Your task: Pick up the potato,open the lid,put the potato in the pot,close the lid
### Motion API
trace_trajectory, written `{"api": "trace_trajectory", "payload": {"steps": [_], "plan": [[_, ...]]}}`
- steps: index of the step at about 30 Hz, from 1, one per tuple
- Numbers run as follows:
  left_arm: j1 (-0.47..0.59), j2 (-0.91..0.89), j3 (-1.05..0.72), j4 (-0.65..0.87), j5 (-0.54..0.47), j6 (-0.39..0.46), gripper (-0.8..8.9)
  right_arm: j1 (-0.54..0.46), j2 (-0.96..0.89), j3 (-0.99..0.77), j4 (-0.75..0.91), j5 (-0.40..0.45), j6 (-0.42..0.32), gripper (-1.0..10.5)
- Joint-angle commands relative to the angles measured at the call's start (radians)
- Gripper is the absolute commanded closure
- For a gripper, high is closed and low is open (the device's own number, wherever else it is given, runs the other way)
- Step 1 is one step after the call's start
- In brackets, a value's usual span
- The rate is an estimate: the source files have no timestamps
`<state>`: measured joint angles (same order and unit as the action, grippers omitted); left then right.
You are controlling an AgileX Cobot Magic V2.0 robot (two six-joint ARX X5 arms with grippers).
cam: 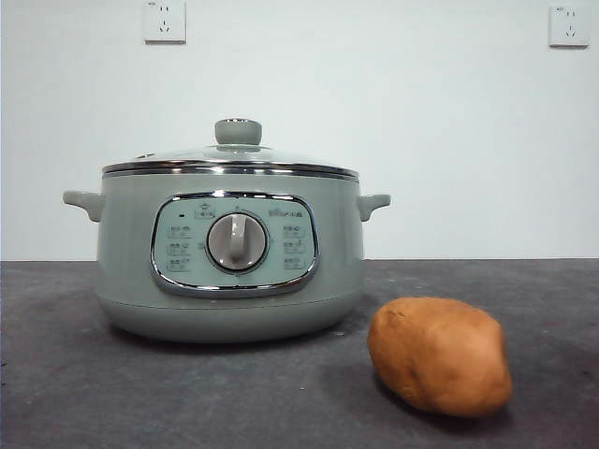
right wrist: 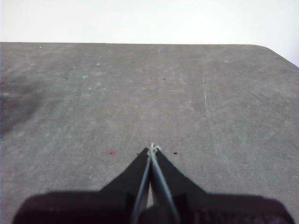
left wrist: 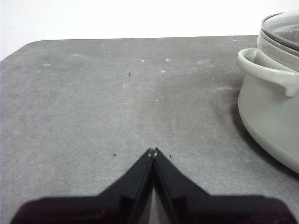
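The orange-brown potato [cam: 440, 355] lies on the dark table in the front view, to the right of the pot and nearer the camera. The pale green pot [cam: 229, 253] stands at centre left with its glass lid [cam: 229, 159] resting on it, knob [cam: 238, 131] on top. In the left wrist view my left gripper [left wrist: 153, 150] is shut and empty above bare table, with the pot [left wrist: 271, 102] and one side handle [left wrist: 268, 74] off to one side. My right gripper [right wrist: 152, 148] is shut and empty over bare table; neither potato nor pot shows in that view.
A grey table [cam: 94, 393] runs back to a white wall with two sockets [cam: 165, 21] high up. The table's rounded far corners show in both wrist views.
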<state>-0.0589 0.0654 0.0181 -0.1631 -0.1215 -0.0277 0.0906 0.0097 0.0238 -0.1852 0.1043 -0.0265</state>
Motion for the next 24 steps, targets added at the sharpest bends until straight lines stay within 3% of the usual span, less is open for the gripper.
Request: {"api": "trace_trajectory", "payload": {"steps": [1,12,24], "plan": [[0.003,0.001,-0.011,0.006,-0.002,-0.009,8.16,0.0,-0.001,-0.009,0.004,0.0,-0.003,9.5],[0.003,0.001,-0.01,0.007,-0.002,-0.009,8.16,0.0,-0.001,-0.009,0.002,-0.013,0.005,9.5],[0.003,0.001,-0.008,0.041,0.0,-0.022,8.07,0.0,-0.001,-0.003,0.005,-0.038,0.211,9.4]]}}
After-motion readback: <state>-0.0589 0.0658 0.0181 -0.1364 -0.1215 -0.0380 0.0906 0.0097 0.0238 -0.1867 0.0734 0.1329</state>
